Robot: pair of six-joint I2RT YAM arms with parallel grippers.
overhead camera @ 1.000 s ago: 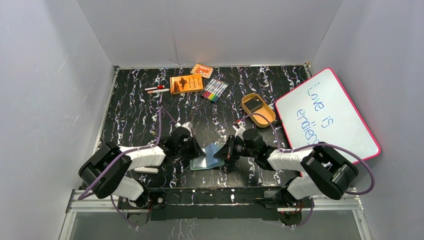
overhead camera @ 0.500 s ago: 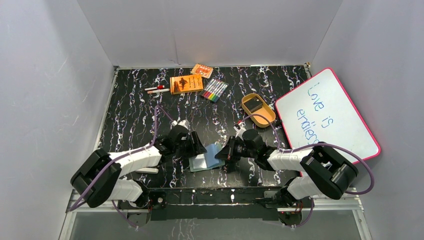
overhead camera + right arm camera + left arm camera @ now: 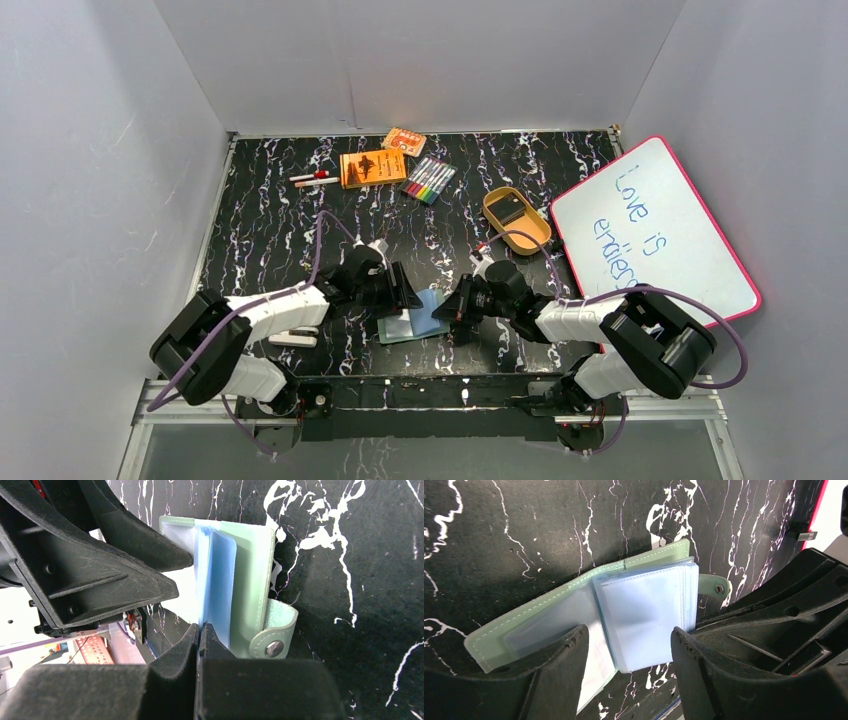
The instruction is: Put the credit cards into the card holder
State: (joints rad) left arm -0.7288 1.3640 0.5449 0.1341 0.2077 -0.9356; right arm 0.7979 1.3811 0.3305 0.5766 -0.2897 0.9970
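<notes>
The sage-green card holder [image 3: 531, 622] lies open on the black marbled table, its pale blue sleeves [image 3: 646, 612] fanned up and its snap tab [image 3: 272, 632] at the side. My left gripper [image 3: 629, 635] hangs open just over the sleeves, one finger on each side, gripping nothing. My right gripper [image 3: 200, 630] is shut on the edge of one blue sleeve of the card holder [image 3: 252, 575]. From above, both grippers [image 3: 400, 293] [image 3: 452, 310] meet at the holder [image 3: 415, 318]. One dark credit card [image 3: 511, 209] lies in the tan tray [image 3: 530, 238].
At the back are two orange boxes [image 3: 373, 167] [image 3: 404, 141], a set of coloured markers [image 3: 429, 179] and two pens [image 3: 314, 179]. A pink-framed whiteboard [image 3: 655, 235] leans at the right, beside the tray. Grey walls close in three sides.
My left gripper has opened from shut and shifted slightly right over the sleeves. The right gripper has kept its grip and place.
</notes>
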